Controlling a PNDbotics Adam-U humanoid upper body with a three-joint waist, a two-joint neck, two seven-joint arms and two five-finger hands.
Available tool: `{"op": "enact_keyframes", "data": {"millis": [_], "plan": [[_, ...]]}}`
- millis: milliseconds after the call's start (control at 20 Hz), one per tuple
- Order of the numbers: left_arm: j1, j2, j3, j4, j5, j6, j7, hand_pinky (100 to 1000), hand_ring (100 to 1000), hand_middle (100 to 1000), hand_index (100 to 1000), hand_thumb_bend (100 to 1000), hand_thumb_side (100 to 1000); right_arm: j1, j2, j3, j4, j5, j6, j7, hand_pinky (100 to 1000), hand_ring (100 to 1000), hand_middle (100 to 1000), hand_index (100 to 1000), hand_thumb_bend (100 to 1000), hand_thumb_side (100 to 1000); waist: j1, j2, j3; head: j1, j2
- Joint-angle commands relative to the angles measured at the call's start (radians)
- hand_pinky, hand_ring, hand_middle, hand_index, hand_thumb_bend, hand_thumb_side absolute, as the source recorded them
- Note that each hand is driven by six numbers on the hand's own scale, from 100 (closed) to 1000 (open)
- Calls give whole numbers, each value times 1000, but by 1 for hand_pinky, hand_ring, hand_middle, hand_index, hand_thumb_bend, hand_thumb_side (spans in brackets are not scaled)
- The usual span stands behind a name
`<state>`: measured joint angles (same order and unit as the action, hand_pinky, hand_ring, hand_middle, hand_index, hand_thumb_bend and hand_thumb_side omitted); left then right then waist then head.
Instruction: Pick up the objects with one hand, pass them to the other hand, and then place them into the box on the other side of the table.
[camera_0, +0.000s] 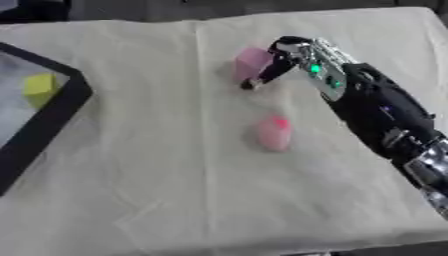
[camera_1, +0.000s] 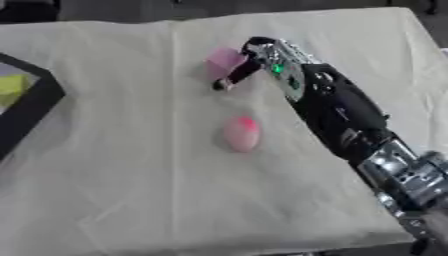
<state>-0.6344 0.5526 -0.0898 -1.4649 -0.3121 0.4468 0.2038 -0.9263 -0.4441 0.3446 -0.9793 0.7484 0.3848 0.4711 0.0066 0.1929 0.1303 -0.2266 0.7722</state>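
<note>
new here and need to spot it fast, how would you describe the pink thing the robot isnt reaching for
On the cream cloth-covered table, look to the middle, nearer than the right hand. The rounded pink object lies there alone, untouched. Unlike the paler, blockier pink object at the hand's fingers, it is egg-like with a brighter red spot on top.

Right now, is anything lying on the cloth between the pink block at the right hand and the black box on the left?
Nothing visible does. The right hand is at the pink block; the cloth between it and the black box is bare. The pink rounded object lies nearer the robot, off that line.
</note>
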Motion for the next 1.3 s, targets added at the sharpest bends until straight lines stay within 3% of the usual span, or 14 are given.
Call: {"op": "enact_keyframes", "data": {"millis": [50, 450, 800, 1000, 1300], "plan": [[-16, 18, 11, -8, -7, -2, -4, 745, 678, 611, 704, 338, 464, -26, -2, -9, 2, 7, 2, -9, 802, 799, 717, 805, 737, 586, 6, -4, 2, -2, -2], [-16, 16, 12, -7, -6, -2, -5, 745, 678, 611, 704, 335, 467, -36, 8, -11, 14, 18, 3, -19, 799, 796, 710, 797, 724, 555, 5, -2, 3, -2, -2], [-15, 14, 12, -6, -5, -2, -4, 745, 678, 611, 703, 334, 470, -36, 13, -13, 21, 12, 31, -30, 785, 770, 665, 758, 676, 399, 6, -1, 3, -2, -2], [-13, 13, 13, -6, -4, -2, -4, 745, 678, 611, 703, 333, 471, -35, 14, -14, 17, -14, 53, -52, 774, 741, 626, 726, 609, 375, 6, -1, 2, -3, -2], [-12, 13, 14, -4, -4, -2, -3, 745, 679, 612, 703, 332, 471, -34, 16, -17, 14, -80, 94, -110, 760, 707, 592, 694, 445, 424, 7, 0, 2, -2, -2]]}}
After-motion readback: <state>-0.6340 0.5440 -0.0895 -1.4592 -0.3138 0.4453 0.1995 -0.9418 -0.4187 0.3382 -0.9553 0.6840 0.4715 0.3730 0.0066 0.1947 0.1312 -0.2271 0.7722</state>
